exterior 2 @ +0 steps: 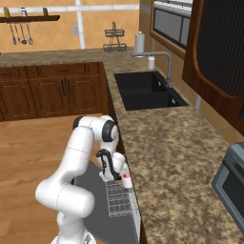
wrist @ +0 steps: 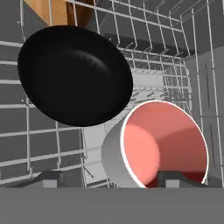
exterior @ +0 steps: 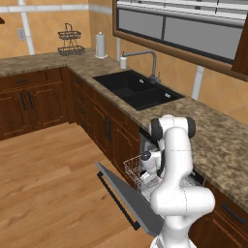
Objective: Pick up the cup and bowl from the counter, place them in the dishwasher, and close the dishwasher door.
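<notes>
Below, at the lower right of the hand view, the squat white cylindrical cup (wrist: 148, 148) with a pink-red inside lies tilted in the white wire rack (wrist: 175, 74) of the dishwasher, its mouth facing the camera. Just beside it, upper left, the shallow glossy black bowl (wrist: 74, 74) leans in the same rack; whether the two touch cannot be told. Both dark fingertips of the gripper (wrist: 111, 180) stand spread at the bottom edge of the view. Beyond, the flat grey dishwasher door (exterior: 128, 201) hangs open beneath the speckled granite counter (exterior: 213, 135).
</notes>
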